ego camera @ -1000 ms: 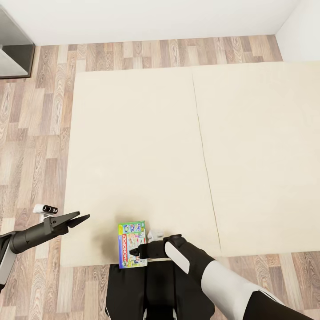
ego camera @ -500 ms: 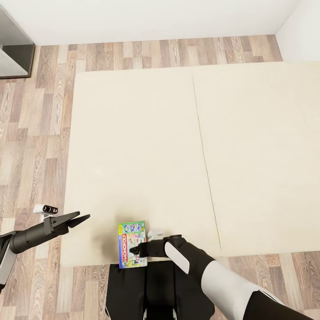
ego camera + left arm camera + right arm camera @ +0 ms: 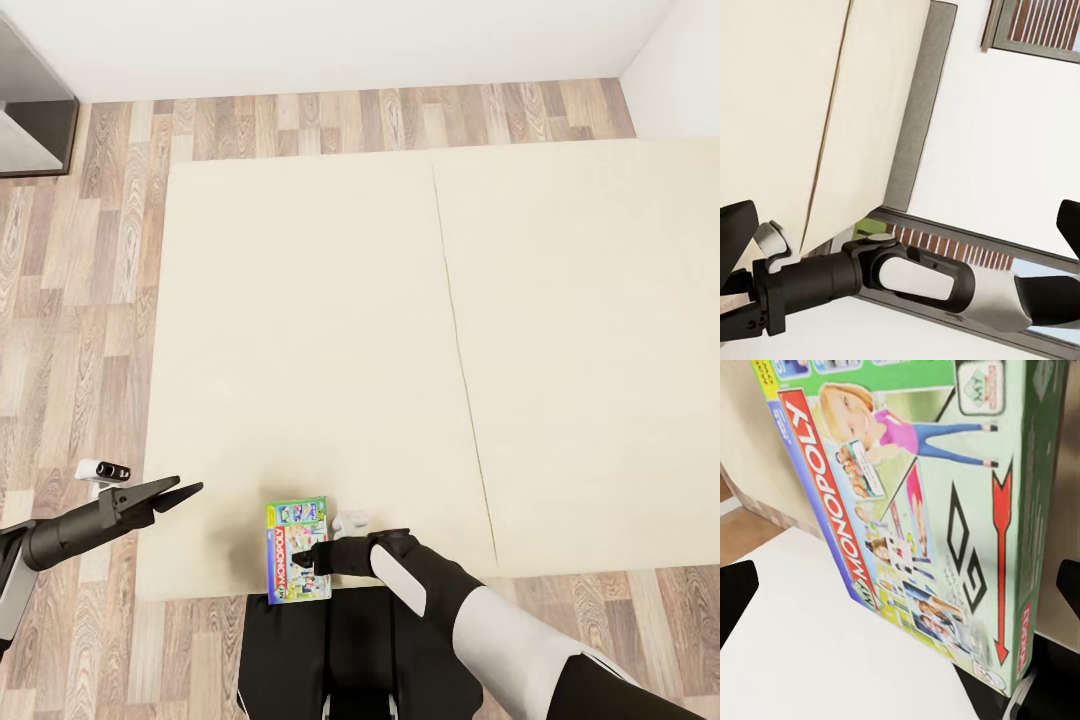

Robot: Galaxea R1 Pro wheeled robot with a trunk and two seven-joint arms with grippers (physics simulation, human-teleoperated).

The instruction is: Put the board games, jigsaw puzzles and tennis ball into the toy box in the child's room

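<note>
One game: Monopoly box (image 3: 297,565) lay flat on the bed (image 3: 400,350) at its near edge, right under the right gripper's tips.
Right gripper (image 3: 303,557): poised over the box; its fingers (image 3: 736,596) stood wide apart on either side of the lid (image 3: 922,502), gripping nothing.
Left gripper (image 3: 183,493): apart from the box, over the bed's side edge, jaws parted, empty.
Hidden: part of the box's lid and right side, covered by the right gripper.
</note>
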